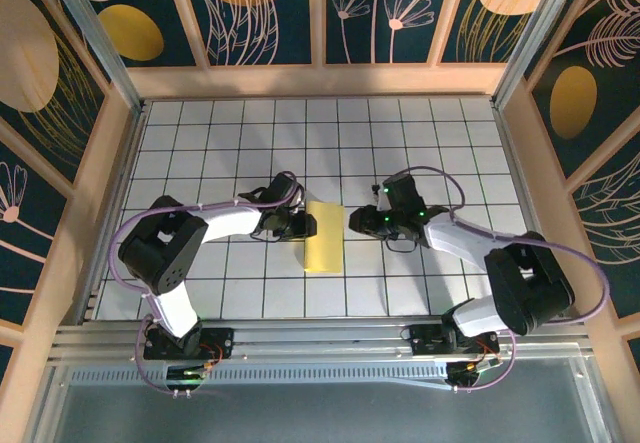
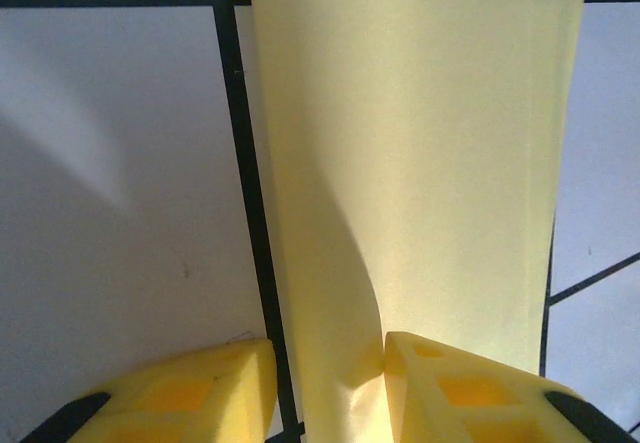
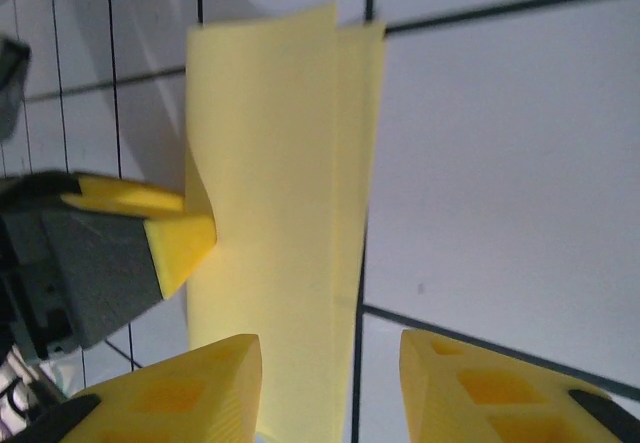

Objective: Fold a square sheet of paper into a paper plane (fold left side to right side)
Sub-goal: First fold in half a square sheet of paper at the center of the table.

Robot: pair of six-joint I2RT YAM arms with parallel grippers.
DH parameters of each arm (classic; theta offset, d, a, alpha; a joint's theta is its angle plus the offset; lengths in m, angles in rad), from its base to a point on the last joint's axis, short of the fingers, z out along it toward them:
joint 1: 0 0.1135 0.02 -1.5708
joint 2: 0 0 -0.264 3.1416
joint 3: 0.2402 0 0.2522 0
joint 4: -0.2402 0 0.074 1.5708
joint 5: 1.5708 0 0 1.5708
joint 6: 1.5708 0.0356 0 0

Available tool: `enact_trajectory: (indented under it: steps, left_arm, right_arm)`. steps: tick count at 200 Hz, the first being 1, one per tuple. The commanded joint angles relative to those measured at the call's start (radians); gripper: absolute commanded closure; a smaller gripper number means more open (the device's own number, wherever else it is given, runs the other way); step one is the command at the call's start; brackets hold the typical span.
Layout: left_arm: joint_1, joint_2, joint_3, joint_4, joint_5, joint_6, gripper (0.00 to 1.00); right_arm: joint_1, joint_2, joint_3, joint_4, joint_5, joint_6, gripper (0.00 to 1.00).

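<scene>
Lengthwise near-to-far, folded yellow paper (image 1: 322,235), left fingers (image 2: 190,395) parted astride it, right fingers (image 3: 480,388) spread.

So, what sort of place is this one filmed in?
Probably a purpose-built robot test booth, not a home: a white gridded tabletop, leaf-patterned wall panels boxing it in, and a left arm and right arm bolted at its near edge.

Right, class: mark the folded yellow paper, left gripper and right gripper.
folded yellow paper (image 1: 323,235): top view, its middle.
left gripper (image 2: 325,355): left wrist view, between fingertips.
right gripper (image 3: 330,348): right wrist view, between fingertips.
</scene>
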Motion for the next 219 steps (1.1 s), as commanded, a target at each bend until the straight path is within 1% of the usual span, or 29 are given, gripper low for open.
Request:
enact_trajectory:
  steps: [1, 30, 97, 188, 219]
  left_arm:
    - [-0.058, 0.127, 0.006, 0.010, -0.020, 0.023, 0.64]
    - [-0.070, 0.146, 0.033, -0.022, -0.032, 0.042, 0.63]
    - [-0.079, 0.167, 0.095, -0.074, -0.055, 0.091, 0.59]
    - [-0.079, 0.188, 0.119, -0.091, -0.062, 0.100, 0.55]
    - [-0.079, 0.195, 0.126, -0.094, -0.064, 0.100, 0.54]
  right_arm:
    - [-0.028, -0.051, -0.030, -0.044, 0.045, -0.022, 0.57]
    - [-0.045, -0.075, -0.051, -0.045, 0.049, -0.025, 0.56]
    - [-0.048, -0.070, -0.064, -0.044, 0.047, -0.035, 0.56]
    - [-0.049, -0.073, -0.077, -0.030, 0.018, -0.033, 0.56]
    - [-0.049, -0.073, -0.077, -0.029, 0.016, -0.032, 0.56]
